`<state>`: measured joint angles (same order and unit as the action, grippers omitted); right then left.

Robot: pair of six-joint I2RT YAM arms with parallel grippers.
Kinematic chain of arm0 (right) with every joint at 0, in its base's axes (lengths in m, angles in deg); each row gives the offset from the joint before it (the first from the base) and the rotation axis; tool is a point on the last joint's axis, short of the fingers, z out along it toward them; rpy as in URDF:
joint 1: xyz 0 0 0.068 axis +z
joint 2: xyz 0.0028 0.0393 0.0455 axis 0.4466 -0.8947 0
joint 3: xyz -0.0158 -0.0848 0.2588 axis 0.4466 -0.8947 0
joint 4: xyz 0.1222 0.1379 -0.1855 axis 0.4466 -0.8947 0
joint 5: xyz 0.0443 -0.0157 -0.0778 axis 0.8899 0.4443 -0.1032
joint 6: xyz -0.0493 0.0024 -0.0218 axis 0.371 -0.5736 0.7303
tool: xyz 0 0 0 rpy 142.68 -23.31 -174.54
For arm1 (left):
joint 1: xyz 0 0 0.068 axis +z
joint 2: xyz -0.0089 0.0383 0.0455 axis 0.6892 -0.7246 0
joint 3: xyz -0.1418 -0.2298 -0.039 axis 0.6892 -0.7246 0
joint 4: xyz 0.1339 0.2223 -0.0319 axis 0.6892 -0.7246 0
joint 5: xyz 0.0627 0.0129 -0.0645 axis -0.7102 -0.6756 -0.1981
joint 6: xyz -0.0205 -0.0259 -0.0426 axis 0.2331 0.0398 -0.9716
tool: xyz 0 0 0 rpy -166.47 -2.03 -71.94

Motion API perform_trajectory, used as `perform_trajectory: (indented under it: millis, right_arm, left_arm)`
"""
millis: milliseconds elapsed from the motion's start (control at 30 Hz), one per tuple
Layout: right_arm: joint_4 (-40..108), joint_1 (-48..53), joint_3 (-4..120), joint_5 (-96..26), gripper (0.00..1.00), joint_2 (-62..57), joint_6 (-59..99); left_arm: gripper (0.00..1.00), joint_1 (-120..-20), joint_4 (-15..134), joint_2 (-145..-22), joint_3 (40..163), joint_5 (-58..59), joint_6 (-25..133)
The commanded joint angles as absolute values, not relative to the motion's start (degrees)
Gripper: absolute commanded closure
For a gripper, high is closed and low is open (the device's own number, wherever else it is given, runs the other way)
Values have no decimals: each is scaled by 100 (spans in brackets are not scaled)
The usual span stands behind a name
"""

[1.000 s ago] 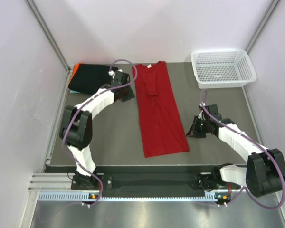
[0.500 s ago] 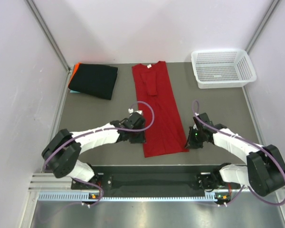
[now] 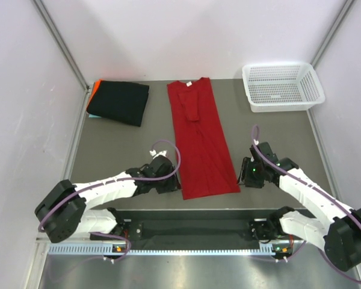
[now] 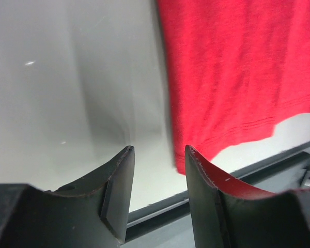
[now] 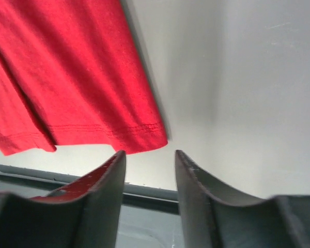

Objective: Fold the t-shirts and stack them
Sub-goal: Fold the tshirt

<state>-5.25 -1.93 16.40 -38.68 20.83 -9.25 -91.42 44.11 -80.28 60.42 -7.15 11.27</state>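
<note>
A red t-shirt [image 3: 200,141], folded into a long strip, lies down the middle of the table, collar at the far end. Its near hem shows in the left wrist view [image 4: 232,77] and the right wrist view [image 5: 72,88]. My left gripper [image 3: 173,184] is open and empty just left of the hem's near left corner. My right gripper [image 3: 245,174] is open and empty just right of the near right corner. A folded black t-shirt [image 3: 118,102] lies at the far left on orange [image 3: 95,88] and light-blue edges.
A white plastic mesh basket [image 3: 282,87] stands at the far right corner. The table's near edge with a metal rail [image 3: 192,214] runs just below the red shirt's hem. Grey walls close in left, right and behind.
My left gripper swung from the far black shirt down to the red shirt's near left corner. My right gripper shifted slightly toward the near right corner. The shirts have not moved.
</note>
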Motion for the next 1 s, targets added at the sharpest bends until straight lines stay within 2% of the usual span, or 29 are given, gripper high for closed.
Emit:
perform_trajectory:
  millis: [0,167,333,433,567,600,667,833,967]
  right_arm:
    - [-684,-95,1789,-4030,55,2106,-809]
    - [-472,-52,1762,-3837,48,1913,-695]
    - [-305,-34,1754,-3766,47,1904,-756]
    - [-261,-34,1762,-3818,46,1886,-791]
    - [-270,1,1780,-3766,44,1763,-791]
    - [-270,19,1798,-3766,44,1746,-756]
    - [-279,54,1815,-3749,43,1711,-730]
    - [-261,553,1868,-3678,39,1824,-966]
    - [-25,1186,1754,-3801,34,2105,-1493]
  left_arm:
    - [51,-9173,5077,-7801,5932,-573,854]
    - [50,-9191,5315,-8020,5861,-467,827]
    - [51,-9199,5236,-8617,6081,-423,933]
    - [57,-9217,5070,-8908,6169,-485,907]
    - [74,-9305,4814,-8970,6248,-546,924]
    - [88,-9322,4770,-8970,6239,-572,924]
    - [100,-9323,4517,-8926,6248,-643,933]
    - [100,-9323,3629,-8567,6424,-1204,1029]
    - [100,-9323,3180,-8311,6538,-1162,1222]
